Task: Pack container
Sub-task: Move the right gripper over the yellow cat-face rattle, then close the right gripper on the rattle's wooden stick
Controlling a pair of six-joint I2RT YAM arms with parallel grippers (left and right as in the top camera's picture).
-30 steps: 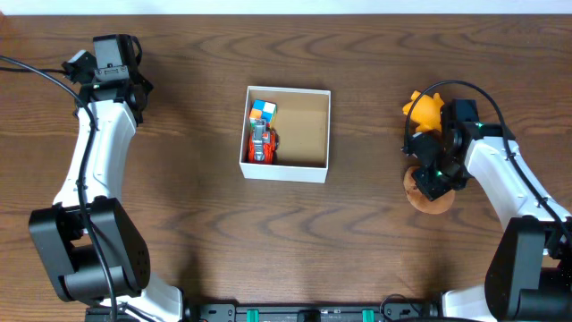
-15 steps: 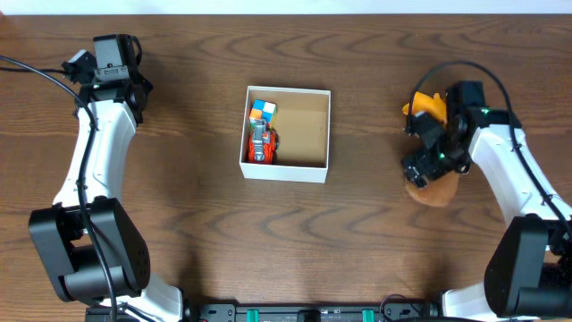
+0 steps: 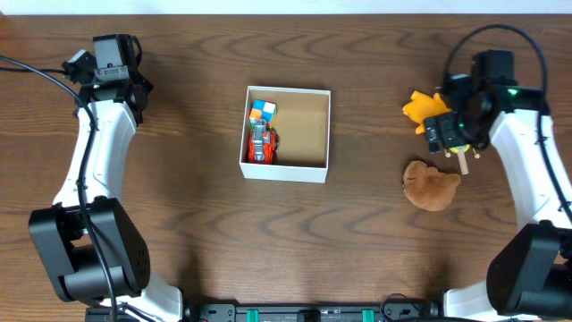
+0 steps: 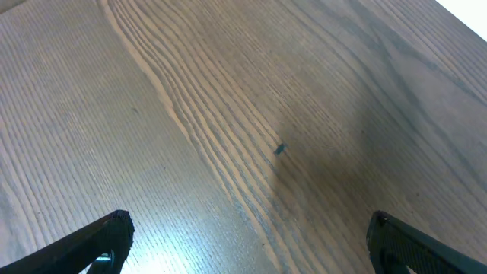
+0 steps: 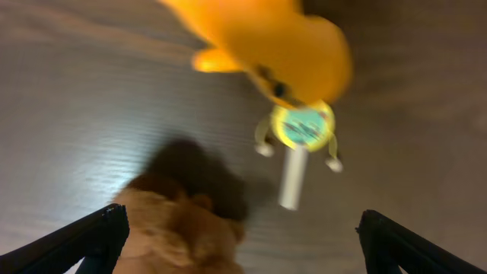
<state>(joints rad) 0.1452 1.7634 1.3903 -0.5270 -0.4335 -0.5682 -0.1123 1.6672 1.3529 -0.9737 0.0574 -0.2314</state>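
The container (image 3: 322, 134), a square white-walled box with a brown inside, stands mid-table. It holds a colourful cube (image 3: 263, 110) and a red toy car (image 3: 260, 143) along its left wall. My right gripper (image 3: 447, 136) (image 5: 242, 245) hangs open above the table at the right, holding nothing. Under it lie an orange toy (image 3: 416, 108) (image 5: 266, 38), a small green disc on a white stick (image 3: 464, 159) (image 5: 302, 126), and a brown plush (image 3: 430, 185) (image 5: 175, 228). My left gripper (image 3: 136, 94) (image 4: 247, 245) is open over bare wood at the far left.
The dark wooden table (image 3: 197, 224) runs around the box on all sides. Its far edge lies just beyond both arms. Black cables loop above the right arm and off the left edge.
My right arm has lifted off the brown plush and swung toward the far side, its jaws now open. The plush lies uncovered. The left arm has not moved.
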